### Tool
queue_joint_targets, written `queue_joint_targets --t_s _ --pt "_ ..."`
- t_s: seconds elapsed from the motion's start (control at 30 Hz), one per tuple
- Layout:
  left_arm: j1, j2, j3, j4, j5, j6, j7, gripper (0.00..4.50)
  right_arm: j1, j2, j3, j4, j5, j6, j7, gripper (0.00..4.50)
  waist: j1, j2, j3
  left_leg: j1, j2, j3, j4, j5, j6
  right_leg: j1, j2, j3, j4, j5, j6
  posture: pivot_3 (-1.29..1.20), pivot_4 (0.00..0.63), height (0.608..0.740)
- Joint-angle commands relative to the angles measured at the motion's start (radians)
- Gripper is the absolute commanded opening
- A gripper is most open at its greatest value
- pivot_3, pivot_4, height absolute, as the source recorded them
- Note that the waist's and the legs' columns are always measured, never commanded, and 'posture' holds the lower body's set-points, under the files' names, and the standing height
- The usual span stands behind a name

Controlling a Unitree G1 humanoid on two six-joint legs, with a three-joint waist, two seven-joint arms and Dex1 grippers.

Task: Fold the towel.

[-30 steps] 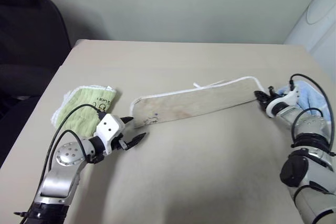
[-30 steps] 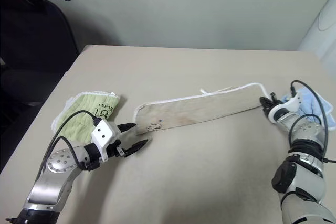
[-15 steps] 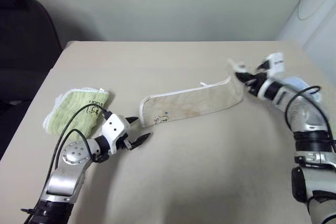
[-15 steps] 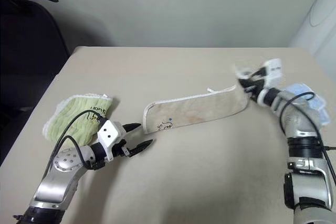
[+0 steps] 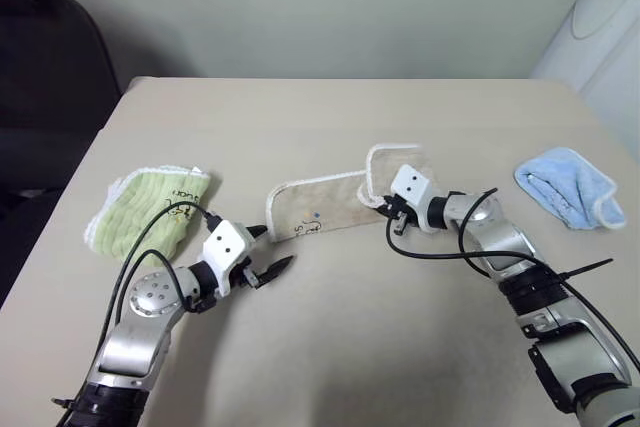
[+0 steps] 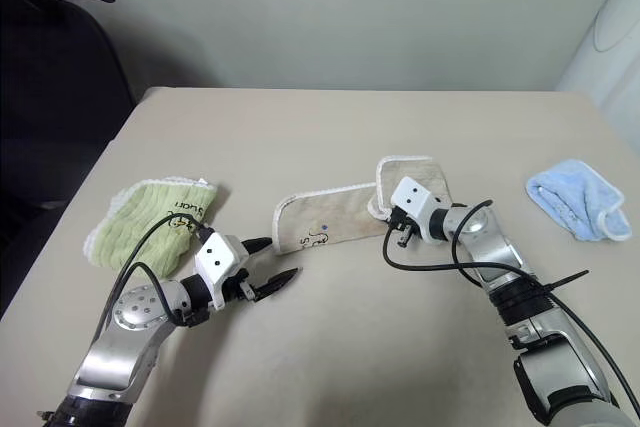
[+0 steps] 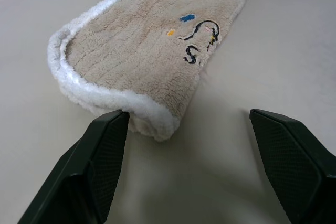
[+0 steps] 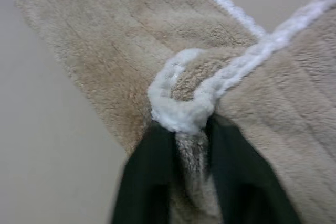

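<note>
The table point(image 5: 330, 347) carries the towel point(image 5: 310, 215) at its middle, its right end doubled over. The right gripper point(image 8: 184, 182) pinches that fold; letting go early could let it spring back. The left gripper point(image 7: 189, 145), jaws apart, could nudge the near end

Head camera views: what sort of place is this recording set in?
Probably an office or lab room: a plain beige table against a bare wall, a dark office chair at its far left corner, and only three towels laid out: beige, green and blue.
</note>
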Motion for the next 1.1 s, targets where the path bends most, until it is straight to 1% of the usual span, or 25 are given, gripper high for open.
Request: queue_joint_targets --t_s 0.03,0.1,0.23,0.27,0.3,0.33,0.37,0.43,0.47,0.5,0.53,0.63,0.73,0.83,0.93,0.97,1.0,1.1 --pt "0.014 -0.017 0.022 -0.051 -0.030 0.012 0.014 4.01 0.017 -0.014 -0.107 -0.065 0.091 0.020 0.054 2.28 0.000 0.000 0.000 0.000 0.000 0.000 0.000 0.001 -0.001 0.000 0.000 0.000 0.000 0.000 0.000 0.00 0.150 0.740" --pt "0.020 -0.038 0.056 -0.072 -0.081 0.043 0.026 4.01 0.027 -0.014 -0.190 -0.102 0.168 0.052 0.060 2.87 0.001 0.000 0.000 0.000 0.000 0.000 0.000 0.003 -0.005 0.000 0.000 0.000 0.000 0.000 0.000 0.00 0.150 0.740" --pt "0.025 -0.086 0.138 -0.120 -0.218 0.150 0.063 4.01 0.032 -0.030 -0.335 -0.141 0.322 0.141 0.092 2.87 0.002 0.000 0.000 0.000 0.000 0.002 0.000 0.003 -0.006 0.000 0.000 0.000 0.000 0.000 0.000 0.00 0.150 0.740" --pt "0.031 -0.099 0.159 -0.132 -0.259 0.179 0.073 4.01 0.014 -0.025 -0.373 -0.123 0.356 0.185 0.074 2.45 0.002 -0.001 0.000 0.000 0.000 0.002 0.000 0.003 -0.006 0.001 0.001 0.000 0.000 0.000 0.000 0.00 0.150 0.740" --pt "0.036 -0.111 0.179 -0.141 -0.297 0.208 0.086 4.01 -0.004 -0.019 -0.402 -0.101 0.379 0.221 0.056 2.18 0.002 0.000 0.000 0.000 0.000 0.002 0.000 0.004 -0.006 0.001 0.001 0.000 0.000 0.000 0.000 0.00 0.150 0.740" --pt "0.040 -0.126 0.199 -0.145 -0.337 0.248 0.105 4.01 -0.022 -0.010 -0.417 -0.063 0.381 0.238 0.035 1.86 0.002 0.000 0.000 0.000 0.000 0.002 0.000 0.004 -0.006 0.001 0.001 0.000 0.000 0.000 0.000 0.00 0.150 0.740" --pt "0.043 -0.134 0.211 -0.147 -0.363 0.277 0.118 4.01 -0.034 -0.004 -0.423 -0.038 0.377 0.246 0.021 1.43 0.002 0.000 0.000 0.001 0.000 0.003 0.000 0.004 -0.007 0.001 0.001 0.001 0.000 0.000 0.000 0.00 0.150 0.740" --pt "0.052 -0.150 0.228 -0.150 -0.419 0.343 0.144 4.01 -0.052 0.016 -0.377 0.062 0.305 0.185 0.002 0.86 0.002 -0.001 0.000 0.001 0.000 0.003 0.000 0.004 -0.007 0.001 0.001 0.001 0.000 0.000 0.000 0.00 0.150 0.740" --pt "0.056 -0.163 0.240 -0.154 -0.456 0.377 0.161 4.01 -0.063 0.032 -0.355 0.125 0.271 0.147 -0.011 0.42 0.000 -0.001 0.000 0.002 0.001 0.003 0.000 0.004 -0.007 0.001 0.001 0.001 0.001 0.000 0.000 0.00 0.150 0.740" --pt "0.059 -0.171 0.250 -0.159 -0.484 0.402 0.175 4.01 -0.073 0.044 -0.342 0.172 0.248 0.118 -0.017 0.13 0.000 -0.001 0.000 0.003 0.001 0.003 0.000 0.004 -0.007 0.001 0.001 0.001 0.001 0.000 0.000 0.00 0.150 0.740" --pt "0.059 -0.182 0.261 -0.163 -0.515 0.430 0.195 4.01 -0.084 0.055 -0.333 0.217 0.227 0.093 -0.025 0.03 0.000 -0.001 0.000 0.003 0.001 0.002 -0.001 0.004 -0.007 0.001 0.001 0.001 0.001 0.000 0.000 0.00 0.150 0.740" --pt "0.060 -0.253 0.316 -0.176 -0.678 0.543 0.310 4.01 -0.100 0.081 -0.244 0.406 0.092 -0.075 -0.043 0.03 0.003 0.000 0.000 0.003 0.001 0.003 -0.001 0.004 -0.007 0.000 0.001 0.000 0.002 0.000 0.000 0.00 0.150 0.740" --pt "0.074 -0.310 0.348 -0.219 -0.815 0.624 0.439 4.01 -0.115 0.096 -0.216 0.523 0.032 -0.181 -0.050 0.03 0.002 -0.001 0.000 0.003 0.001 0.003 0.000 0.004 -0.007 0.001 0.000 0.000 0.002 0.000 0.000 0.00 0.150 0.740" --pt "0.101 -0.324 0.346 -0.290 -0.947 0.694 0.557 4.49 -0.126 0.112 -0.239 0.556 0.044 -0.230 -0.036 0.00 0.002 -0.001 -0.001 0.010 0.001 0.003 0.000 0.003 -0.005 0.009 0.000 0.000 0.000 0.000 0.000 0.00 0.150 0.740" --pt "0.108 -0.358 0.353 -0.283 -1.151 0.717 0.751 4.49 -0.133 0.125 -0.261 0.561 0.060 -0.262 -0.031 0.00 0.003 -0.001 0.000 0.019 0.001 0.004 -0.002 0.002 -0.003 0.018 0.000 0.000 -0.002 0.000 0.000 0.00 0.150 0.740" --pt "0.106 -0.369 0.345 -0.277 -1.217 0.713 0.818 4.49 -0.137 0.130 -0.268 0.564 0.062 -0.271 -0.035 0.00 0.003 -0.001 0.000 0.020 0.001 0.004 -0.002 -0.002 0.001 0.019 0.000 0.000 -0.002 0.000 0.000 0.00 0.150 0.740" --pt "0.101 -0.374 0.335 -0.273 -1.266 0.709 0.874 4.49 -0.141 0.135 -0.274 0.567 0.063 -0.277 -0.038 0.00 0.003 -0.001 0.000 0.020 0.001 0.004 -0.002 -0.002 0.002 0.019 0.001 0.000 -0.002 0.000 0.000 0.00 0.150 0.740" --pt "0.043 -0.396 0.298 -0.214 -1.363 0.673 1.074 4.49 -0.151 0.153 -0.294 0.573 0.068 -0.294 -0.048 0.00 0.004 0.000 0.000 0.020 0.001 0.004 -0.001 0.002 -0.005 0.019 0.001 0.000 -0.002 0.000 0.000 0.00 0.150 0.740"
